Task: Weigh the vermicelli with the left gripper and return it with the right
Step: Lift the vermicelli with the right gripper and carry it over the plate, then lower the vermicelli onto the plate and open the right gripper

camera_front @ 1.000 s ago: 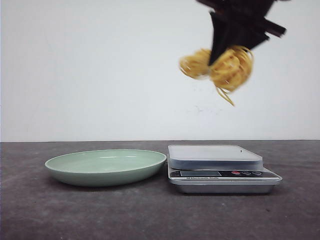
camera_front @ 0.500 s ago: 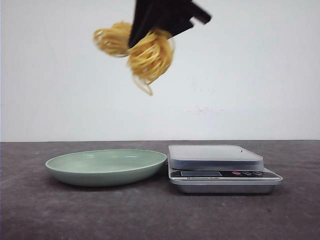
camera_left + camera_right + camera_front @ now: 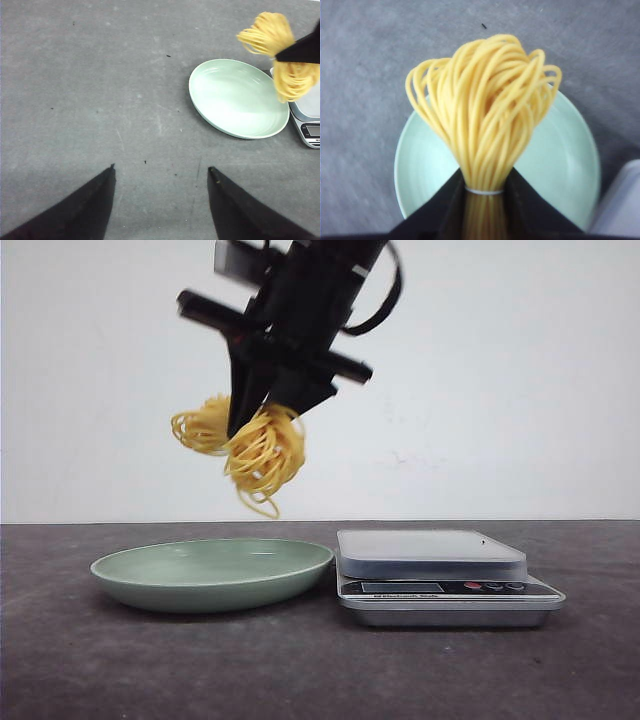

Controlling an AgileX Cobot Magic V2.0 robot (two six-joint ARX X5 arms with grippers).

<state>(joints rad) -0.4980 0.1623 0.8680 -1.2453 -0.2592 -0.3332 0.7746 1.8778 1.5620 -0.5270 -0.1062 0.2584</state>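
Since half a second ago the vermicelli (image 3: pixel 252 445) has been carried further down and slightly left; a second ago it was held high above the scale (image 3: pixel 440 575), and it is now hung over the green plate (image 3: pixel 212 574), well clear of it. It is gripped by the right gripper (image 3: pixel 262 405), whose two black fingers are closed on the bundle at its tied waist — a thin white band is seen there in the right wrist view, with the yellow loops (image 3: pixel 485 120) fanned out beyond the fingertips and the plate (image 3: pixel 417 165) lying beneath them. A loose strand is seen trailing below the bundle in the front view.

The plate is set on the dark grey table (image 3: pixel 100 670), just beside the scale, which stands to its right with nothing on its platform; whether the two touch cannot be told. From the left wrist view the left gripper (image 3: pixel 160 200) is seen held wide apart with nothing between its fingers — it is held above bare table, well away from the plate (image 3: pixel 235 100), and the hanging vermicelli (image 3: pixel 280 55) is visible above the plate's far edge
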